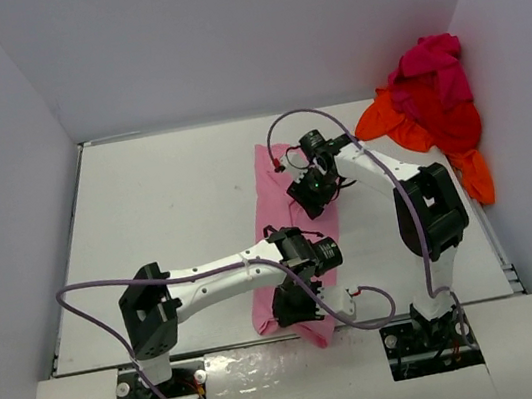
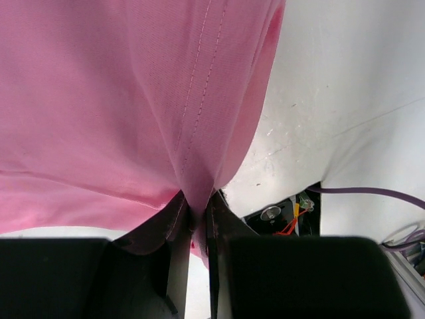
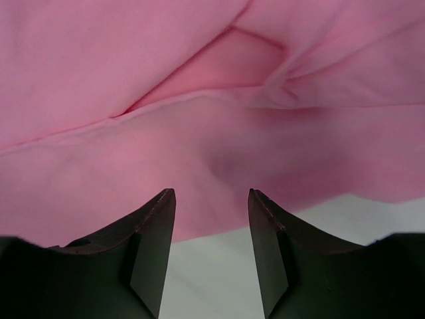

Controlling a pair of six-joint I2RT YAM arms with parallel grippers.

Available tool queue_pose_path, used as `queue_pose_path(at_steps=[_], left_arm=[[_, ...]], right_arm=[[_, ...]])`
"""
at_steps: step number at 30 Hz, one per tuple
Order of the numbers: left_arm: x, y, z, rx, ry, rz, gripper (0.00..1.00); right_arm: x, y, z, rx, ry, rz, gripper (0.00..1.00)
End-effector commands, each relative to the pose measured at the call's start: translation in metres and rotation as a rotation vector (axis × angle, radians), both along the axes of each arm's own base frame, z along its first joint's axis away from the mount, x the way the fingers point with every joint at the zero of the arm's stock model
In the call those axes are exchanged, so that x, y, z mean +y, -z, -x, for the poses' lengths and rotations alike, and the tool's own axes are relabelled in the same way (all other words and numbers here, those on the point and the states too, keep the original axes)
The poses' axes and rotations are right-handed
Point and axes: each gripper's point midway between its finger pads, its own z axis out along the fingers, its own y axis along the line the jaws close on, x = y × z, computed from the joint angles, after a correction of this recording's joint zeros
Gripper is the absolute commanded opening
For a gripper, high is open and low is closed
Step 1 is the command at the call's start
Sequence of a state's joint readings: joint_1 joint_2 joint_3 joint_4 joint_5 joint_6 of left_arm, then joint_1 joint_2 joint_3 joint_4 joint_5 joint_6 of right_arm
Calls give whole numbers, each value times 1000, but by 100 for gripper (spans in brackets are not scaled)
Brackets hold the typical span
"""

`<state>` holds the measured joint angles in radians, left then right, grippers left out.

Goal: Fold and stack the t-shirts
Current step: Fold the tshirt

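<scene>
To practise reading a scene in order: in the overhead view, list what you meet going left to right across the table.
left arm's dark shoulder joint → light pink t-shirt → heap of orange, red and magenta t-shirts. The left claw and right claw overlap the pink shirt, so they are left out.

Before you, the light pink cloth t-shirt (image 1: 270, 173) lies in a long narrow strip mid-table; the crumpled heap of orange, red and magenta t-shirts (image 1: 433, 102) sits at the far right.
</scene>
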<state>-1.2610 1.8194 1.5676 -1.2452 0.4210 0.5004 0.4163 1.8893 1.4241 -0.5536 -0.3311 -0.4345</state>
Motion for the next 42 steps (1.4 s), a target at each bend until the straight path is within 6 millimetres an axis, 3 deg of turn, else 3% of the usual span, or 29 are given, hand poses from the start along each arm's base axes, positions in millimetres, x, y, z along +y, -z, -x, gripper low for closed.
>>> queue_pose_path(at_steps=[1,6,15,24,35,40,42], left_arm=[[4,-33,12,66,24,52,0],[3,-41,11,67,35,60,0],[-15,-56,-35,-76,-43,140,0],[-20,-65,-87,-176,-119,163,0],[-29,-66,-119,-229,-118,170,0],[-35,-62,-124,-235,-109,177,0],[-37,-60,-126,-235,-100,177,0]], right_arm=[[8,27,48,139,-140,64,45],[9,46,88,252,-244,111,46],[16,52,127,341,-352,130,43],[7,80,157,461,-379,161,43],[10,81,168,467,-412,167,45],[19,72,137,319,-358,172,46],[23,48,104,168,-306,195,46]])
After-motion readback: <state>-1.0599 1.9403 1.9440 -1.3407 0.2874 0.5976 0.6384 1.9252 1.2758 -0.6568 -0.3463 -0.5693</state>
